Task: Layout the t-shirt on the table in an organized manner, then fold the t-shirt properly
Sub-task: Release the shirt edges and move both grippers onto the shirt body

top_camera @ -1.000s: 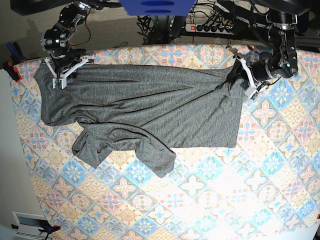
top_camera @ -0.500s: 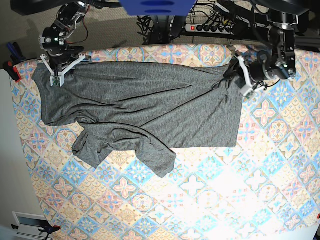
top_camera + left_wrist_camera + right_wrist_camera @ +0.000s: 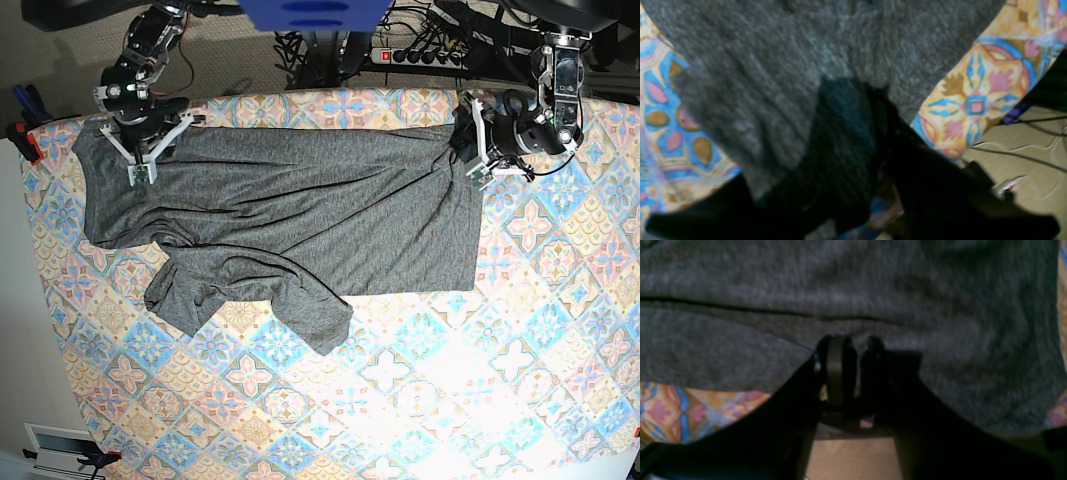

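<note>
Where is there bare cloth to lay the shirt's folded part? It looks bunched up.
The near half of the table is bare, below the t-shirt hem and crumpled sleeve. A bare strip runs along the base view's right side. The far edge is crowded: left gripper and right gripper.

We see a heathered dark-grey t-shirt (image 3: 290, 215) of soft, matt knit cloth | table (image 3: 480, 390) under smooth printed pastel cloth | gripper fingers (image 3: 836, 370) of glossy black plastic

No readable text or labels.
</note>
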Tool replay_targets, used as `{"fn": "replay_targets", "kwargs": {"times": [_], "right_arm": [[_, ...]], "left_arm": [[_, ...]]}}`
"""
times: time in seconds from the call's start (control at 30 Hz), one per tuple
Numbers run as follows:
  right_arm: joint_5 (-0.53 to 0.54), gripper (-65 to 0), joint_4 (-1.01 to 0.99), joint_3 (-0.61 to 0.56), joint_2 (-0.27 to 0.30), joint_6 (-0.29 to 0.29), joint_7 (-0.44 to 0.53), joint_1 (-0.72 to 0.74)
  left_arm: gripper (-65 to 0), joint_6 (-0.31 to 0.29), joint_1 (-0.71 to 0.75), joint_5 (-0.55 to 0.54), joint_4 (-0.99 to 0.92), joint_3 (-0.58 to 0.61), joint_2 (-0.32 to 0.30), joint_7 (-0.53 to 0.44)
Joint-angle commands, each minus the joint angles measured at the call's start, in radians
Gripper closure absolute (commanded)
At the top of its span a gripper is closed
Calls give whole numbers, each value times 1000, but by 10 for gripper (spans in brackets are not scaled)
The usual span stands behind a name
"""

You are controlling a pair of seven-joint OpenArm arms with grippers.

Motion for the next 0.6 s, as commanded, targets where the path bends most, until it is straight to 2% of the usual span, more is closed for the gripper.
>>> {"fn": "replay_targets", "kwargs": {"times": [0.0, 0.1, 0.2, 0.37, 0.57], "right_arm": [[11, -137, 22, 0, 8, 2, 16, 3], [11, -208, 22, 0, 8, 2, 16, 3], [11, -262, 22, 0, 8, 2, 20, 4], [11, -262, 19, 0, 8, 2, 17, 9], [11, -264, 13, 0, 9, 2, 17, 10]], "left_arm": [[-171, 32, 32, 200, 1, -3, -23, 167], [-183, 32, 48, 213, 76, -3, -23, 167], [-233, 32, 48, 216, 135, -3, -20, 167], [-277, 32, 42, 216, 178, -6, -20, 167], [-279, 32, 42, 216, 224, -3, -20, 167]]}}
